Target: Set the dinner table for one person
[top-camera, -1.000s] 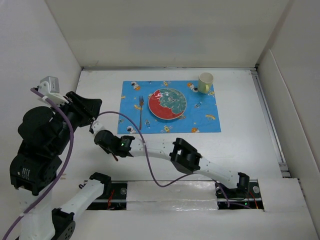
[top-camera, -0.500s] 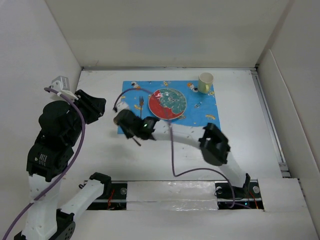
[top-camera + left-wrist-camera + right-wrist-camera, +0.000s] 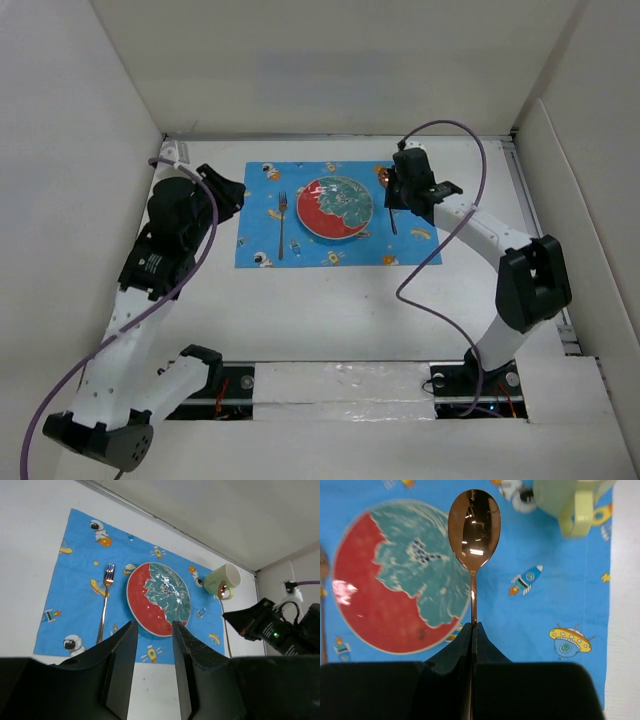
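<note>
Blue space-print mat [image 3: 412, 246], red-and-teal plate [image 3: 335, 207] on it, fork [image 3: 281, 225] left, pale-green mug [image 3: 221, 580], copper spoon [image 3: 474, 522]

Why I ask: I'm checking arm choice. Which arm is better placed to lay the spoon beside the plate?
Right. The right tool is shut on the spoon, above the mat between plate and mug. The left tool is open, empty, beyond the mat's fork side.

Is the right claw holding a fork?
No, the right claw pinches a shiny copper-coloured metal spoon; the metal fork lies on the blue patterned cloth mat.
</note>
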You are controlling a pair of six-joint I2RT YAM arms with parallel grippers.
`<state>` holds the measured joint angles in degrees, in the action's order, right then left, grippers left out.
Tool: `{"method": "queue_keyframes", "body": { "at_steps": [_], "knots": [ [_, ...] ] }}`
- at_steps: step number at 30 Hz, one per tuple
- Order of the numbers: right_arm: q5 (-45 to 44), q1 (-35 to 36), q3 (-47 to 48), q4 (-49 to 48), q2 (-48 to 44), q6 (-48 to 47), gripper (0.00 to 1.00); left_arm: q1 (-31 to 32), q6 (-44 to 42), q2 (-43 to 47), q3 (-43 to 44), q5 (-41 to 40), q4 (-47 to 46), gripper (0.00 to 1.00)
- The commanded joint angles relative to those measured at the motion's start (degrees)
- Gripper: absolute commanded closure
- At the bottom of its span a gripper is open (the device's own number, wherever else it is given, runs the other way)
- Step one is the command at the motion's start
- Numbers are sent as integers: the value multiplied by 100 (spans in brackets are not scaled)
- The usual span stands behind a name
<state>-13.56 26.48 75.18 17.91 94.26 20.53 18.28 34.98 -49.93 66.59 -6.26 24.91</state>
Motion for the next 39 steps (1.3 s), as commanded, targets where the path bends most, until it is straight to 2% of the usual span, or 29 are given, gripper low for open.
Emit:
{"method": "queue_keyframes", "body": {
  "at_steps": [1, 8, 22, 39],
  "knots": [
    [468, -274, -73, -209, 249, -111, 100, 26, -62, -385, -233, 291, -1135, 69],
    [680, -626, 619, -43, 1224, -102, 100, 26, -255, -1333, -366, 573, -1629, 68],
    [179, -626, 1130, 90, 2280, 249, 100, 26, -413, -1801, -919, 776, -2148, 67],
    [-6, -460, 946, 511, 2202, 320, 93, 26, -457, -1722, -1218, 741, -2051, 65]
  ]
}}
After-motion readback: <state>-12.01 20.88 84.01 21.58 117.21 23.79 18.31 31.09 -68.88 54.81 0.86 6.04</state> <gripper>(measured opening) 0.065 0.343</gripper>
